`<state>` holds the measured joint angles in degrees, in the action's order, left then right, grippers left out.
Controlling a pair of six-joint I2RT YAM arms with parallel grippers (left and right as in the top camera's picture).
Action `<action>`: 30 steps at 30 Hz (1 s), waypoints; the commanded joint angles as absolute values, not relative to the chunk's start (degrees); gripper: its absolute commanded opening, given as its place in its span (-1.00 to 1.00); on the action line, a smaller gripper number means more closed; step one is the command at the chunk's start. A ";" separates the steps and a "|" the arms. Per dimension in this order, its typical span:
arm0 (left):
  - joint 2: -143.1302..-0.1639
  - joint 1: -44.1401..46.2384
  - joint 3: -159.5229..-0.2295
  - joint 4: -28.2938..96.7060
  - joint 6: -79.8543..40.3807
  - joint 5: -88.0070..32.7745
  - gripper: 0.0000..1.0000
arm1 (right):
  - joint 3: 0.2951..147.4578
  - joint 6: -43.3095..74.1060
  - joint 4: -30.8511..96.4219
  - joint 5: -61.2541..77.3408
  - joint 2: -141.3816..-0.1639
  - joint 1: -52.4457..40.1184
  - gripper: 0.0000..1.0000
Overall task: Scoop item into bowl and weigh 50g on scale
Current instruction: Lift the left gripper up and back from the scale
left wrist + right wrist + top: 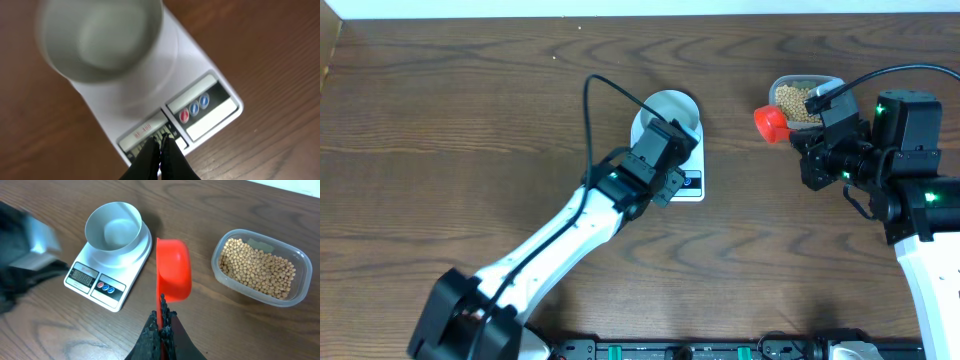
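Beans [257, 270] fill the clear tub [299, 292] on the desk [470, 120] at your right, apart from the scale [132, 275]. They are small, hard and round, and will likely roll and bounce, so you cannot pinch them and must lift them with the red scoop [174, 270]. Your right tool [162, 312] is clamped on that scoop's thin handle, with the cup held between scale and tub and no beans visible in it. The handle looks stiff but narrow, so a loaded cup may twist in the grip. Your left tool [161, 145] is pressed together at the tips, holding nothing, at the display edge of the scale; it hovers above without touching. The pale bowl [112, 227] stands empty on the scale and looks light enough to slide. The display digits are unreadable in every view, the left arm covers part of the scale from overhead, and the left wrist view blurs the bowl and cuts it off.
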<state>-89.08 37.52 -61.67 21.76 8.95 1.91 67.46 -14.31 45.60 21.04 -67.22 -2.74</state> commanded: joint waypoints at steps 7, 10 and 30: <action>-94.39 37.32 -61.73 22.04 11.18 -0.80 -0.85 | 68.62 -13.82 45.30 21.54 -67.83 -2.33 -0.98; -97.45 37.32 -61.73 21.98 11.18 -0.91 -0.86 | 68.62 -13.85 45.15 21.54 -68.07 -2.33 -0.98; -87.00 32.58 -62.26 22.02 15.29 -5.63 -0.86 | 68.62 -15.11 38.50 21.63 -68.25 -2.35 -0.98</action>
<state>-90.48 35.79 -61.63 20.10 11.81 -1.87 67.46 -14.46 39.46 21.04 -67.99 -2.74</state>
